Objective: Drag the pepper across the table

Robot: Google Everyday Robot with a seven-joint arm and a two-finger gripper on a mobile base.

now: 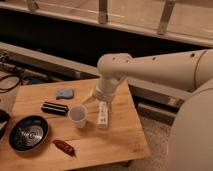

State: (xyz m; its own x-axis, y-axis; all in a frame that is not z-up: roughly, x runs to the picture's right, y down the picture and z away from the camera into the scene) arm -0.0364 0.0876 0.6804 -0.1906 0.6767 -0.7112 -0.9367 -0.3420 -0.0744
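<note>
White robot arm (192,135) at right; gripper (103,114) frame centre, grip state: open. Dark red chili pepper (64,147) lower left on tan wooden worktop (120,142).

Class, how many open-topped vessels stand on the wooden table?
2: the white cup mid-table, just left of the gripper, and the dark bowl near the left front corner of the table. The arm may hide something behind it.

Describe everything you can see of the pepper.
The pepper is small, dark red and glossy, long and tapered. It lies flat on the table near the front edge, slanting from upper left to lower right. It sits just right of the bowl and in front of the cup, touching only the wood. The gripper hangs over the table right of the cup, well apart from the pepper.
</note>
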